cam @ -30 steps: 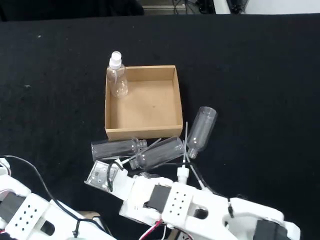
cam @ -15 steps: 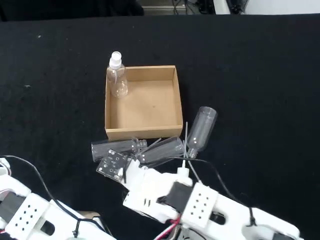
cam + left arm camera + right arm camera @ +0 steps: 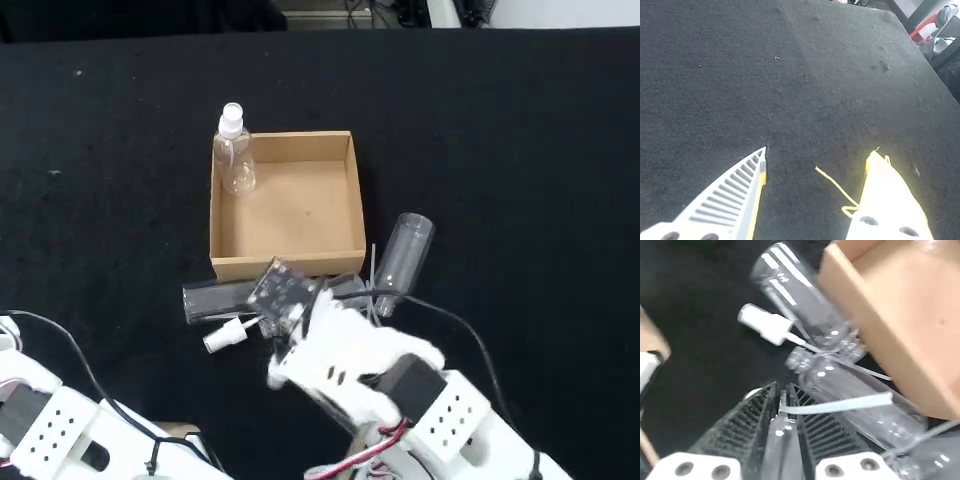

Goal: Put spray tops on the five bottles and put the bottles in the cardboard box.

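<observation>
The spray top [image 3: 762, 320] is a small, light piece of plastic. I judge its white head stiff enough to pinch, while its thin tube will bend and slip, so the head or the collar below it is the place to take hold. It lies on its side on the black table [image 3: 520, 150], just in front of an uncapped bottle [image 3: 212, 298] that lies along the front wall of the cardboard box [image 3: 240, 268]. Its tube runs off toward that bottle's neck. It sits beyond the tips of the right gripper [image 3: 784, 390], off to one side and apart from them. Those jaws stand narrow, pinched on the end of another dip tube [image 3: 840, 403], which sticks out sideways across a second lying bottle [image 3: 855, 385]; a grip that thin looks likely to swivel. The bottles are clear, smooth and round, probably light and ready to roll when nudged, so each wants steadying by the body before a top goes in. A third open bottle [image 3: 402, 255] lies near the box's front right corner, and one capped bottle [image 3: 236, 160] stands upright in the far left corner of the box. The left gripper [image 3: 820, 152] hangs with jaws wide over bare table, holding nothing
</observation>
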Available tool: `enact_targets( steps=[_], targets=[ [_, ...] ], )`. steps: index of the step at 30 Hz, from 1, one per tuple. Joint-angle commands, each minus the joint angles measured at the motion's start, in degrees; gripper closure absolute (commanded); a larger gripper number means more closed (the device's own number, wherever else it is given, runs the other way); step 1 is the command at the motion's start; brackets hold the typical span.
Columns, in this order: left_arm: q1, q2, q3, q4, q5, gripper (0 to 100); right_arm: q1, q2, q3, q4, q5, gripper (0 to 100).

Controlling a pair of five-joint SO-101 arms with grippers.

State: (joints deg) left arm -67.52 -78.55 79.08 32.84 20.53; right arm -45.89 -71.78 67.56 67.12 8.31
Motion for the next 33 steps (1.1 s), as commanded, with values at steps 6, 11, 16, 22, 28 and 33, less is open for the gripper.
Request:
enact_targets(
  steps=[6, 11, 16, 22, 28, 33],
  targets=[
    [-0.4, 0.0, -0.31, -1.32, 0.18, 78, 11.08, -1.1, -11.03, 5.36, 2.37, 98.7],
    [-0.4, 0.0, -0.4, -1.32, 0.18, 78, 24.0, -1.27, -15.69, 9.85, 9.14, 98.7],
    [-0.4, 0.0, -0.4, -1.32, 0.18, 78, 37.71, -1.27, -19.74, 12.48, 15.91, 98.7],
    [-0.4, 0.0, -0.48, -1.32, 0.18, 78, 48.53, -1.01, -18.24, 12.13, 21.1, 98.7],
    [-0.04, 0.0, -0.31, -1.32, 0.18, 77, 61.63, -1.01, -18.15, 10.73, 26.29, 98.7],
    [-0.04, 0.0, -0.31, -1.14, 0.18, 77, 73.58, -1.1, -12.97, 4.4, 31.74, 98.6]
  ],
)
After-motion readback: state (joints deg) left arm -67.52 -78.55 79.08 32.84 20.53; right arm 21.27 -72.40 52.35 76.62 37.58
